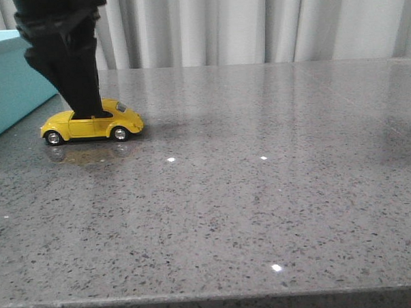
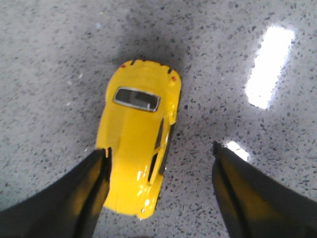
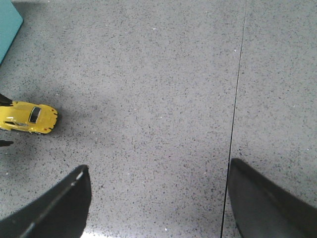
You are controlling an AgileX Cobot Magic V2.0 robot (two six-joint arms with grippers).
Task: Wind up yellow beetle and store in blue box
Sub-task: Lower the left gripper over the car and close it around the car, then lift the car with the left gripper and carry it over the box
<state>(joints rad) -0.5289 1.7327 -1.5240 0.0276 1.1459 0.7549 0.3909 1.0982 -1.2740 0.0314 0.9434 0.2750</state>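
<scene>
The yellow beetle stands on its wheels on the grey stone table at the far left, next to the blue box. My left gripper is open and reaches down over the car. One finger hangs over the car's side; the other finger stands well clear of it. The beetle lies between them, off to one side. In the right wrist view the beetle is small and far away, and a corner of the blue box shows. My right gripper is open and empty above bare table.
The grey speckled table runs wide to the right of the car, with its front edge near the bottom of the front view. A thin seam crosses the tabletop. Pale curtains hang behind the table.
</scene>
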